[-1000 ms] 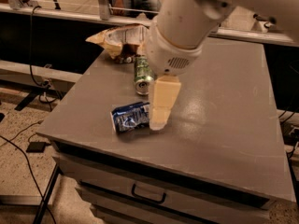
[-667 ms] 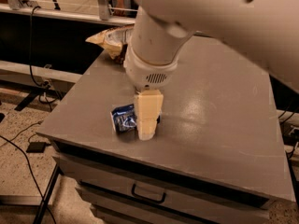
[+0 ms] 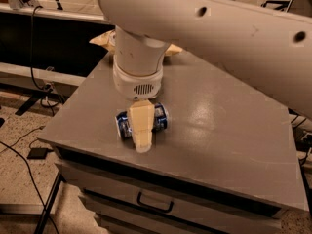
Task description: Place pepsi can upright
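The pepsi can [image 3: 160, 117], dark blue with white markings, lies on its side near the front left of the grey table [image 3: 224, 135]. My gripper [image 3: 142, 130] has come down over the can's middle. One cream finger [image 3: 141, 128] stands in front of the can and hides its centre, with the tip still above the table. The other finger is hidden behind the can. The jaws are open and straddle the can, which rests on the table. Both ends of the can show on either side of the finger.
A crumpled chip bag [image 3: 103, 39] lies at the table's back left, mostly behind my arm [image 3: 138, 57]. The table's front edge is close below the can, with a drawer handle [image 3: 155, 202] under it. Cables run over the floor at the left.
My gripper has moved left and toward the front, from beside the can's right end to over its middle. The green can behind is now hidden by my arm. The pepsi can has not moved.
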Controlling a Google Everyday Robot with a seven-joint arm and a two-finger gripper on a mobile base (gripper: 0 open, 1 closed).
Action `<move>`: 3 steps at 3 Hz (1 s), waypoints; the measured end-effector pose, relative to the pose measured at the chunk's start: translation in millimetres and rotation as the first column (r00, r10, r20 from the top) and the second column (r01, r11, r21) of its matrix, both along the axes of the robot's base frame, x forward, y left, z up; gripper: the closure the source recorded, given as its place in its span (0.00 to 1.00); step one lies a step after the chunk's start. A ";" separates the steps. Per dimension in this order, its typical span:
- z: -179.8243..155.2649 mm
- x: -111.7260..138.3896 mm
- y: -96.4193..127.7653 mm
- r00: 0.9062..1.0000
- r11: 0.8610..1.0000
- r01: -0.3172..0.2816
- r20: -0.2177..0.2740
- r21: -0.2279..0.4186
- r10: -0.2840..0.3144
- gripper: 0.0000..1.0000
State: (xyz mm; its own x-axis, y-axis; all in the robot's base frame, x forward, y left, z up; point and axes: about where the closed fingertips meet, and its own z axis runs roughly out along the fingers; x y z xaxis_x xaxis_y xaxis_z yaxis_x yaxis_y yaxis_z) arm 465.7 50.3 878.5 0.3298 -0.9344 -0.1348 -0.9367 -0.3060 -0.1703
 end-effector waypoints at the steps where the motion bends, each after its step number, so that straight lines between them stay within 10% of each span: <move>1: -19.7 -2.6 9.8 0.998 0.997 -0.026 -0.058 -0.069 0.022 0.00; 3: -43.3 6.3 6.9 0.994 0.988 0.053 -0.086 -0.143 -0.066 0.00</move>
State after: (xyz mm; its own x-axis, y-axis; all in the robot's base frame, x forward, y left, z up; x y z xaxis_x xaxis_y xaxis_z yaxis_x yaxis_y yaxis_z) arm 472.0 57.2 835.2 0.2653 -0.9638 -0.0273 -0.9635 -0.2640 -0.0438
